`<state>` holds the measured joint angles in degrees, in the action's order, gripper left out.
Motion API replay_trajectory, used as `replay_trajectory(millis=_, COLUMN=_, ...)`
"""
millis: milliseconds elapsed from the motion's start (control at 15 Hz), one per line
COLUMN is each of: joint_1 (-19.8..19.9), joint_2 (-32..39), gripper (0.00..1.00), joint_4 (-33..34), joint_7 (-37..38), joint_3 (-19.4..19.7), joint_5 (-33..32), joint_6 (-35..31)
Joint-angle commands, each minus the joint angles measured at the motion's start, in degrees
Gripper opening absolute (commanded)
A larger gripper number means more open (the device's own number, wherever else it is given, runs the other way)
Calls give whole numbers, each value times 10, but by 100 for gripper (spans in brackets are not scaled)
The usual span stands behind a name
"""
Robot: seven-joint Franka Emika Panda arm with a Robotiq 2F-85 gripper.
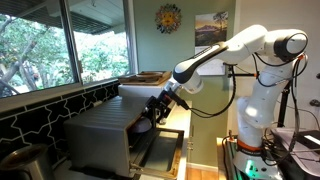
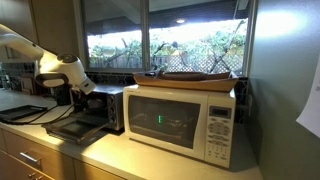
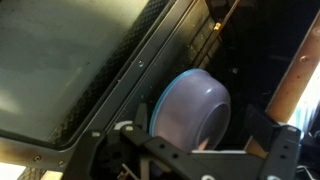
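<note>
In the wrist view, the glass door of the oven fills the left half, and its dotted border runs diagonally up to the right. Just right of that border lies the bowl, pale lavender, in the oven's dark mouth. It is close to the door's edge, and I cannot tell whether they touch. The bowl's lighter rim shows on its left side, so it seems to lie upside down, though the dim, close picture leaves that uncertain. Along the bottom edge comes the gripper, jaws spread wide and holding nothing, with its fingers standing well apart. The bowl lies straight ahead of the jaws in the gap between the fingers, somewhat nearer the left-hand finger than the right-hand one, and neither finger touches it. In an exterior view the oven stands on the left as a silver box seen from the side, with its door dropped flat. The gripper sits at the open front, and the white arm slopes down to it from the right. From the opposite side, the gripper is on the left, over the lowered door. The oven is just right of it, and the microwave stands further right on the same counter. The bowl itself shows as a pale shape just under the gripper in the first exterior view, but is not clear in the second.
</note>
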<state>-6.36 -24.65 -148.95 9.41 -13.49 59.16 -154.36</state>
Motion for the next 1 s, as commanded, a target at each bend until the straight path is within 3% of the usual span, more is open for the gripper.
replay_trajectory(millis=0, joint_1=7, joint_2=-47, gripper=100, joint_4=-11, joint_7=-5, joint_3=29, joint_5=-103, joint_6=87)
replay_trajectory(millis=467, joint_1=16, joint_2=-147, gripper=100, joint_4=27, joint_7=-10, joint_3=73, joint_5=-329, joint_6=308)
replay_trajectory(millis=933, joint_1=-1, joint_2=-234, gripper=100, joint_4=101, joint_7=-80, joint_3=80, joint_5=-428, joint_6=446)
